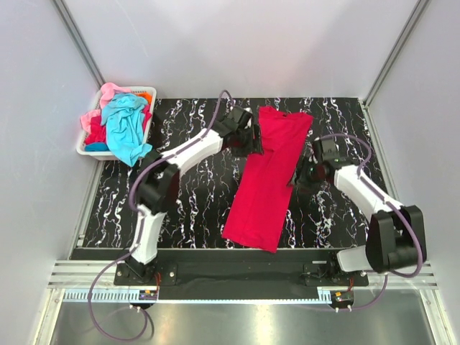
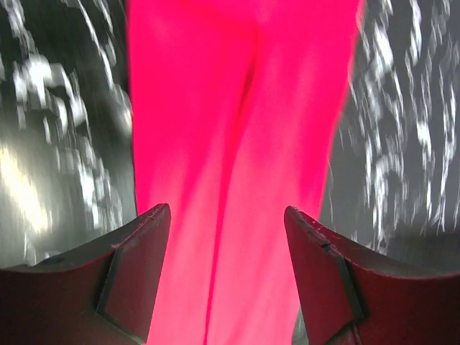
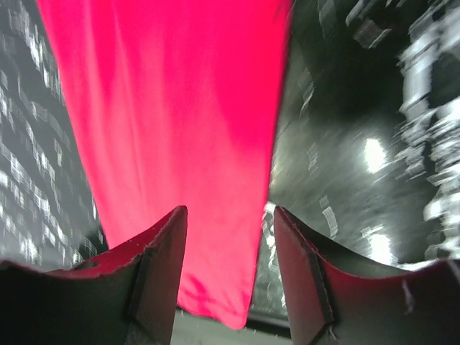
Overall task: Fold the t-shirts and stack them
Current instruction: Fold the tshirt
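On the marbled table (image 1: 190, 208), the crimson t-shirt (image 1: 269, 180) lay in a long strip. The left gripper (image 1: 253, 141) and right gripper (image 1: 300, 172) flanked it, jaws spread and empty, probably poised for a crosswise fold.

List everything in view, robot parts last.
crimson t-shirt: 1, crimson-red, long strip down mid-table
turquoise t-shirt: 1, turquoise, top of basket pile, draping over the rim
pink t-shirt: 1, pink, far side of basket
orange t-shirt: 1, orange, basket, mostly buried
basket: 1, white, far-left table corner
table: 1, black with white marbling
left end effector: 1, dark, open, at crimson t-shirt's left edge
right end effector: 1, dark, open, at its right edge
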Robot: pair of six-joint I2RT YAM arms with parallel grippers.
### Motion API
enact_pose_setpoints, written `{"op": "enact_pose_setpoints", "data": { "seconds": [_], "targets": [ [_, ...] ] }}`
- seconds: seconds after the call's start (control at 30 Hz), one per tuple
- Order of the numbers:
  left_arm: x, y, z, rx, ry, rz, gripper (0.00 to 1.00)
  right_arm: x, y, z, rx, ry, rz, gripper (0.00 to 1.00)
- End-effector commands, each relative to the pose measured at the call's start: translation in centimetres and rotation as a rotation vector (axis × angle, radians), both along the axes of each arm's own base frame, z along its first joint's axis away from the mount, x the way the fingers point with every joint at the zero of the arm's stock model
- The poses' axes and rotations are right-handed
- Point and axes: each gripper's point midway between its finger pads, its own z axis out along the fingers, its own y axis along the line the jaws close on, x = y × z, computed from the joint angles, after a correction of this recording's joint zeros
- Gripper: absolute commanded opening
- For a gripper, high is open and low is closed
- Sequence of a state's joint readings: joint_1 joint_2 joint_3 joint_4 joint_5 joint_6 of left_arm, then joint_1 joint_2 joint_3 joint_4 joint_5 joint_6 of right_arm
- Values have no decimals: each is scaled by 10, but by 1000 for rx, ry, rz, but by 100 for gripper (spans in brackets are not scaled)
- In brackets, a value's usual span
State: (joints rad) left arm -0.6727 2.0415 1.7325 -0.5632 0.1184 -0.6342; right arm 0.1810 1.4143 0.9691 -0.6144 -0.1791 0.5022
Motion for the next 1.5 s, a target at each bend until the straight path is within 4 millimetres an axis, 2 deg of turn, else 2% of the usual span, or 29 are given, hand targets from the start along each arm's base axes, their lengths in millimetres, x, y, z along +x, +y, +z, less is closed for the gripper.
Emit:
{"op": "enact_pose_setpoints", "data": {
  "seconds": [0.0,0.07,0.1,0.13,0.17,0.2,0.23,0.3,0.33,0.37,0.4,0.43,0.5,0.53,0.57,0.67,0.7,0.73,0.9,1.07,1.1,1.17,1.3,1.47],
  "targets": [
    [46,-43,19,-166,-45,-7,69,-5,35,23,141,-121,74,58],
    [60,-56,18,-273,-7,-31,69,-16,47,23,187,-136,113,58],
    [74,-69,16,-376,-9,-18,69,-21,54,22,200,-131,132,58],
    [85,-66,15,-437,3,4,69,-26,57,19,218,-130,146,58],
    [88,-69,17,-504,21,-2,69,-29,60,18,228,-126,150,58],
    [92,-70,5,-555,68,43,69,-32,61,15,234,-119,155,58],
    [104,-72,14,-612,20,46,69,-36,64,11,245,-106,166,57],
    [119,-73,24,-663,-7,55,69,-39,67,4,255,-87,177,57],
    [124,-74,13,-662,9,61,69,-42,72,2,275,-81,196,57],
    [126,-77,16,-685,12,45,69,-42,74,-4,282,-65,197,57],
    [130,-83,30,-736,-7,32,69,-41,77,-5,294,-71,207,57],
    [134,-84,21,-745,6,40,69,-43,80,-11,306,-47,219,56],
    [140,-86,26,-771,-4,56,69,-43,86,-17,311,-33,232,56],
    [144,-85,17,-760,2,73,69,-42,88,-24,312,-18,234,56],
    [149,-85,21,-761,-17,85,69,-41,91,-26,314,-14,243,56],
    [155,-82,6,-700,-17,124,69,-40,100,-42,326,27,256,55],
    [153,-79,-6,-658,-4,130,69,-38,104,-43,333,31,265,54],
    [155,-77,-9,-631,-11,146,69,-40,105,-54,326,65,261,54],
    [151,-64,-37,-445,-18,188,69,-49,117,-73,308,144,273,50],
    [159,-59,-43,-358,-76,212,69,-64,124,-80,287,193,277,49],
    [158,-58,-52,-327,-72,208,69,-69,120,-84,260,215,272,49],
    [162,-60,-49,-313,-97,211,69,-76,118,-87,227,240,269,48],
    [167,-57,-55,-270,-129,232,69,-93,102,-94,132,301,232,46],
    [181,-38,-55,-184,-192,318,68,-104,84,-89,59,319,184,44]
  ]
}}
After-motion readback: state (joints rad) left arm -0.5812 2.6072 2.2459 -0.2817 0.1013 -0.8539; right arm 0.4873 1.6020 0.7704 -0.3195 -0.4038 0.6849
